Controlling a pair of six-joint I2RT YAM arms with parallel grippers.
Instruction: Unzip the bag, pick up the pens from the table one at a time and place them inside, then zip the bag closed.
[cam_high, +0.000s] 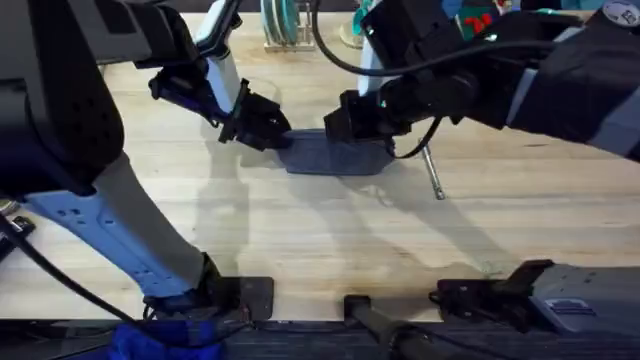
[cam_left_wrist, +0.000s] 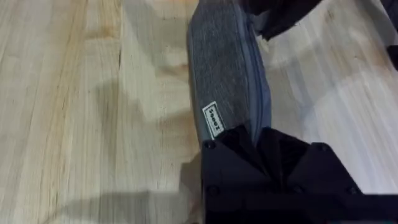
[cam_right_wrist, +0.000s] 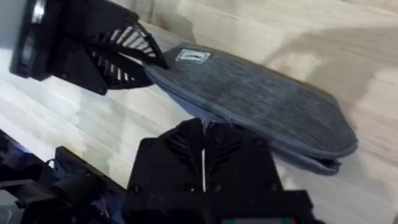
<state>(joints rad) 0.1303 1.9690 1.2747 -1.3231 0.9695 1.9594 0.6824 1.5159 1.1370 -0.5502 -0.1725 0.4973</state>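
Pinching the left end of the oblong grey-blue fabric bag (cam_high: 335, 155), the left end effector (cam_high: 272, 130) is clamped on it; the right end effector (cam_high: 345, 122) has its fingers closed together at the bag's zipper edge. Bag is held up above the middle of the light wooden plank tabletop (cam_high: 300, 240), with open room in front. One slim silver pen (cam_high: 432, 172) lies just right of it. Left wrist view shows the zipper line (cam_left_wrist: 254, 68) and a white label (cam_left_wrist: 213, 119).

Bright, even light; soft shadows on the table (cam_high: 300, 230) (near arms blurred).
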